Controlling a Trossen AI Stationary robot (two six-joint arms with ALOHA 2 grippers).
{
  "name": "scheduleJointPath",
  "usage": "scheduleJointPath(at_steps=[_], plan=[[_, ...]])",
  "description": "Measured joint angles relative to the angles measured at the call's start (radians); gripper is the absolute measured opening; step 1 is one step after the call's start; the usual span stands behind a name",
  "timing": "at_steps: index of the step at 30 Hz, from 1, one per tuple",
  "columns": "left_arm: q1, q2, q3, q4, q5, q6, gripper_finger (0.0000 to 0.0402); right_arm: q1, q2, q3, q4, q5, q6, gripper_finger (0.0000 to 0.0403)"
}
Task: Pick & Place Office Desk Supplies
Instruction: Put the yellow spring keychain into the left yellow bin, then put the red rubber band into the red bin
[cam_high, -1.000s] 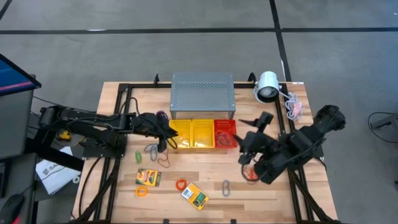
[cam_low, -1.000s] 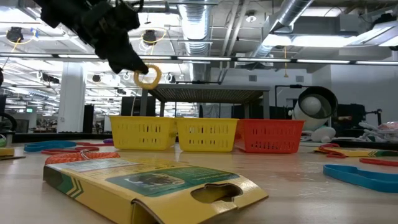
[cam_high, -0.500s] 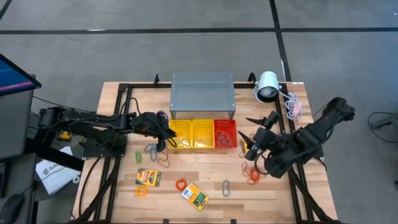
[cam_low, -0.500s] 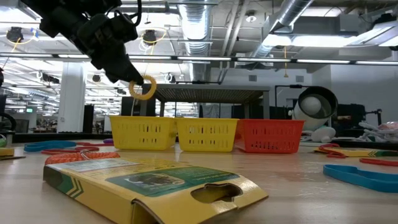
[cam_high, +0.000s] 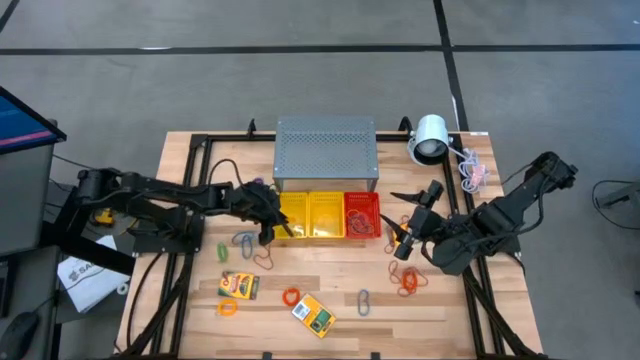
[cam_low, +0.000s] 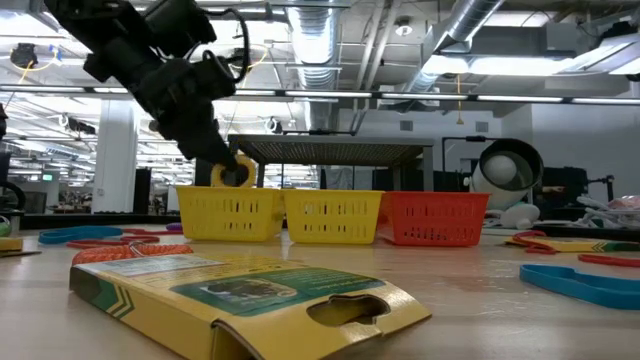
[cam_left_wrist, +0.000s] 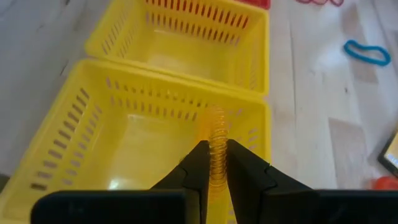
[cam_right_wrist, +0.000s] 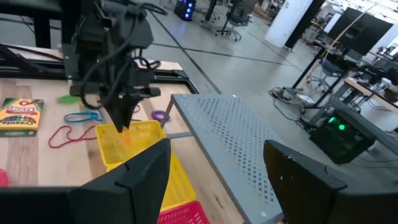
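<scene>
Now, from above, my left pincer (cam_high: 283, 228) hangs over the leftmost yellow plastic mesh basket (cam_high: 290, 215), while my right pincer (cam_high: 400, 240) waits beside the red mesh basket (cam_high: 362, 214), fingers apart and empty. At surface level, the pincer sits just above that basket's rim. My left wrist view shows the fingers clamped on a yellow coiled band loop (cam_left_wrist: 215, 146) above the basket's floor. I judge this the placing step; next, I need only open and release.
</scene>
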Motion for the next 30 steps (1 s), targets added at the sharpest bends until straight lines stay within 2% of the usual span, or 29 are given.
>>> scheduleJointPath(at_steps=[16, 22, 30], plan=[[0.038, 0.009, 0.000, 0.007, 0.026, 0.001, 0.0049, -0.001, -0.003, 0.000, -0.003, -0.023, -0.003, 0.0249], [0.040, 0.008, 0.000, 0.009, 0.017, 0.001, 0.0082, -0.020, -0.003, 0.000, -0.003, -0.025, -0.003, 0.0249], [0.049, -0.005, 0.000, 0.051, 0.012, 0.030, 0.0149, -0.033, -0.003, 0.000, -0.003, -0.026, -0.020, 0.0249]])
